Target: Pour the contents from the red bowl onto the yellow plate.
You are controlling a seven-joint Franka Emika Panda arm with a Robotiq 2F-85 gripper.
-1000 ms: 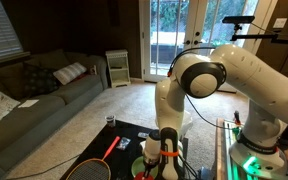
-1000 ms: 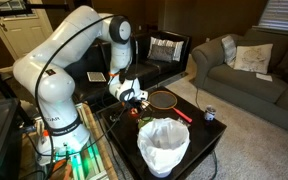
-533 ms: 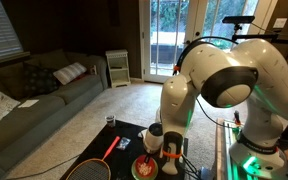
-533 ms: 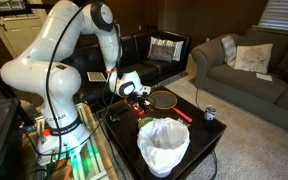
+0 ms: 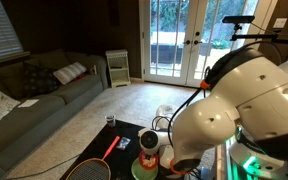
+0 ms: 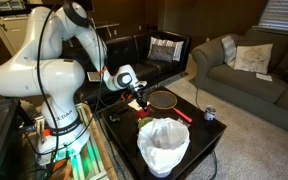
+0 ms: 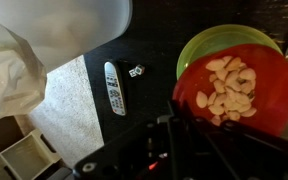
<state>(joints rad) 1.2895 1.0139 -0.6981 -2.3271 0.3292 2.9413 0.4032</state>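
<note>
Claw (image 7: 181, 118) clamped on left rim of red bowl (image 7: 269, 105), seen in wrist view. Bowl is off the tabletop, over the near edge of the lime plate (image 7: 209, 45) and overlapping it. Pale pieces (image 7: 227, 90) are all inside the bowl; the visible part of the plate is bare. In an exterior view the plate (image 5: 142, 172) sits on the tabletop just under the claw (image 5: 150, 141).

Tabletop (image 6: 119, 125) is black and low. On it: remote (image 7: 114, 88), a small die-like thing (image 7: 136, 71) beside it, a racket (image 6: 164, 99) with a red handle, a can (image 6: 210, 114) at the far corner, and a tall white container (image 6: 164, 145) at the near edge.

Room: living room, beige carpet (image 5: 114, 100), grey couch (image 5: 34, 95) with cushions, glass doors (image 5: 169, 40) with daylight, window blinds.
</note>
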